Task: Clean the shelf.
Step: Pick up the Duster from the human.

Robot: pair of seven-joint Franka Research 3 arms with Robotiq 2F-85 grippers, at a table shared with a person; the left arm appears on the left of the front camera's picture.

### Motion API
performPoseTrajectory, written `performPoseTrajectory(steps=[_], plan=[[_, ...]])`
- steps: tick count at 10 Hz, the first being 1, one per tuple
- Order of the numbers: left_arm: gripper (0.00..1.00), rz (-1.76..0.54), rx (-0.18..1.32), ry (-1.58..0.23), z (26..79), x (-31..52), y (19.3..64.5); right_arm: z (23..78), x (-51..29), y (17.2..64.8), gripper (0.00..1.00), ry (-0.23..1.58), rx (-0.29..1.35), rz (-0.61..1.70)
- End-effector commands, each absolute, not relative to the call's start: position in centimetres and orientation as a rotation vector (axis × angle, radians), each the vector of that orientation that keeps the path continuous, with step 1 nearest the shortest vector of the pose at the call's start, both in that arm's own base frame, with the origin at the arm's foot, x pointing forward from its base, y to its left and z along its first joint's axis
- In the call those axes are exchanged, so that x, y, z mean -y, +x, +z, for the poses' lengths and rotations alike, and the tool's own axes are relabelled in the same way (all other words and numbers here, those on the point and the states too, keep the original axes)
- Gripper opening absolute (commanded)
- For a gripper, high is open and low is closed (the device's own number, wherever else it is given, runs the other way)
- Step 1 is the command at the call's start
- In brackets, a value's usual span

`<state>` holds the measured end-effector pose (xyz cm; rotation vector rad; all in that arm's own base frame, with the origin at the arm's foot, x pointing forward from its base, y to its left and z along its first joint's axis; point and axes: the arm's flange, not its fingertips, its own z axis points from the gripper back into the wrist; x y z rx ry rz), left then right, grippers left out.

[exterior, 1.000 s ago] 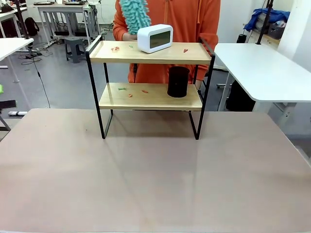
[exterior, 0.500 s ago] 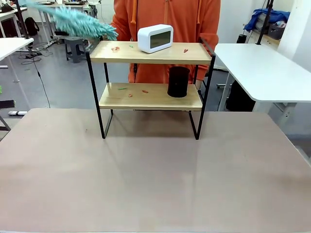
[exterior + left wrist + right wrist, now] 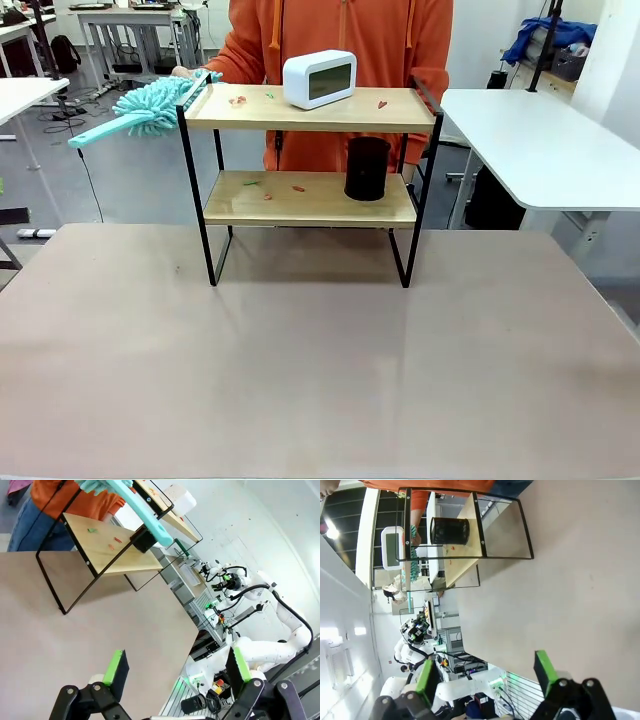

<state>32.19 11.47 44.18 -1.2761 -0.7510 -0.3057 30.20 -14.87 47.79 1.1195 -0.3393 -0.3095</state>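
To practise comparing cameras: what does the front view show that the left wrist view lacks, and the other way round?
Front view: the white clock with its screen face-on, and a white side table. Left wrist view: the robot's left hand, open and empty. Both: the shelf, the teal duster at its top board, and the black cup on its lower board.

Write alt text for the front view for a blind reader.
A person in orange holds a teal duster at the left end of a two-tier shelf on a table. A white clock sits on its top board, a black cup on the lower; small scraps dot both.
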Motion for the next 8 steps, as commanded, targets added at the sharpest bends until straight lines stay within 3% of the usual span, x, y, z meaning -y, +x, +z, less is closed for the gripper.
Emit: performPoseTrajectory(steps=[1, 2, 3, 5, 8], plan=[[1.00, -0.314, 0.776, -1.289, 44.4, -11.4, 32.3, 47.7, 14.8, 30.4, 1.00, 1.130, 0.362, -0.286], [1.00, -0.306, 0.751, -1.276, 44.2, -11.5, 32.2, 47.7, 14.8, 30.4, 1.00, 1.130, 0.362, -0.286], [1.00, -0.383, 0.615, -1.363, 44.7, -11.3, 31.7, 47.7, 14.8, 30.4, 1.00, 1.130, 0.362, -0.286], [1.00, -0.269, 0.465, -1.492, 46.9, -13.2, 32.8, 47.7, 14.8, 30.4, 1.00, 1.130, 0.362, -0.286], [1.00, -0.101, 0.252, -1.580, 48.8, -11.1, 38.0, 47.7, 14.8, 30.4, 1.00, 1.130, 0.362, -0.286]])
